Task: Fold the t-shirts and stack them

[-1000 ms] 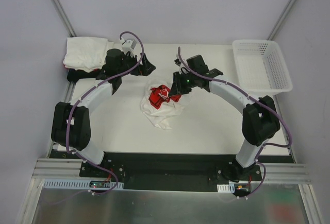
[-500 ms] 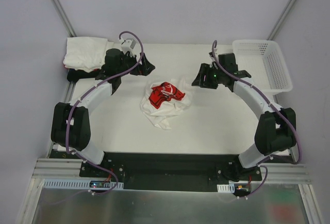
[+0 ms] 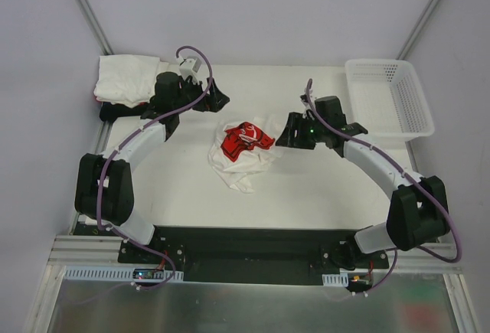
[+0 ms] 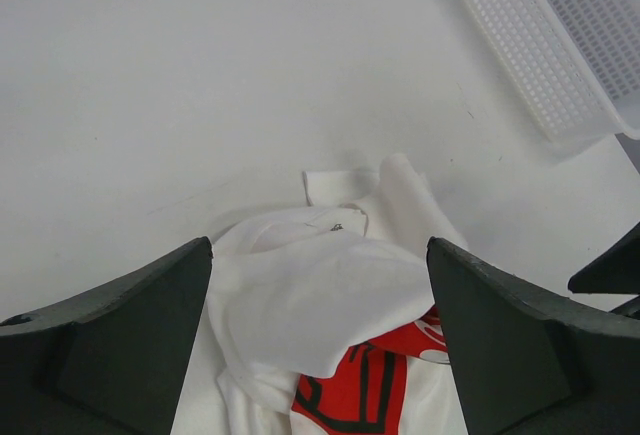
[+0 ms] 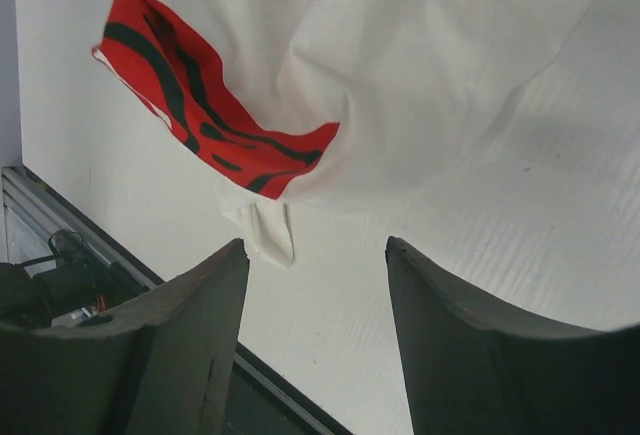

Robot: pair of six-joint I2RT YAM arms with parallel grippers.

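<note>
I see the crumpled t-shirt, soft white cloth with a red printed patch, heaped mid-table. My left gripper hangs beyond it, fingers spread wide, empty. My right gripper sits near the heap's right edge, fingers parted, gripping nothing. Folded white t-shirts are stacked at the far-left corner, and a rigid mesh basket stands at the far right.

Crumpled white shirt with red print, mid-bench, folded white stack at far-left corner

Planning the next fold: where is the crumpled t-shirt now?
Top view: crumpled t-shirt at the centre of the table, between the left gripper and right gripper.
</note>
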